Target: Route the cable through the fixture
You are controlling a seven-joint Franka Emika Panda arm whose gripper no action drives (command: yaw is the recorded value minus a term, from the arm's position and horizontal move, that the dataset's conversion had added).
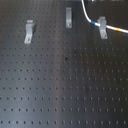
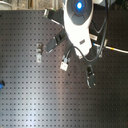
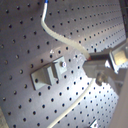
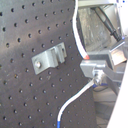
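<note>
In the first exterior view I see the black perforated metal desk (image 1: 60, 85) with three small grey metal clip fixtures standing in a row across its far part: one at about ten o'clock (image 1: 29, 31), one near twelve (image 1: 68, 17), one toward one o'clock (image 1: 102, 26). The thin white cable (image 1: 88, 16) comes down from the top edge, curves to the one o'clock fixture and touches it, then runs off toward three o'clock; a short blue band sits on it just before that fixture and a yellow band (image 1: 116, 29) just past it.

In the second exterior view I see the white robot arm with a blue disc (image 2: 78, 20) hanging over the desk (image 2: 30, 95), covering much of the far side. Two fixtures (image 2: 89, 76) show clearly below it: at the lower left and lower right of the arm. I cannot make out the pincer here.

In the first wrist view, the cable (image 3: 59, 39) bends past a grey fixture (image 3: 48, 73) bolted to the desk, lying just beside it and not through it, and reaches the pincer (image 3: 93, 62), whose grey metal fingers (image 3: 102, 61) close on it.

In the second wrist view, the pincer (image 4: 95, 67) again clamps the cable (image 4: 79, 40), which passes near the fixture (image 4: 50, 57) and trails away below, showing a blue stretch near the frame's edge.
</note>
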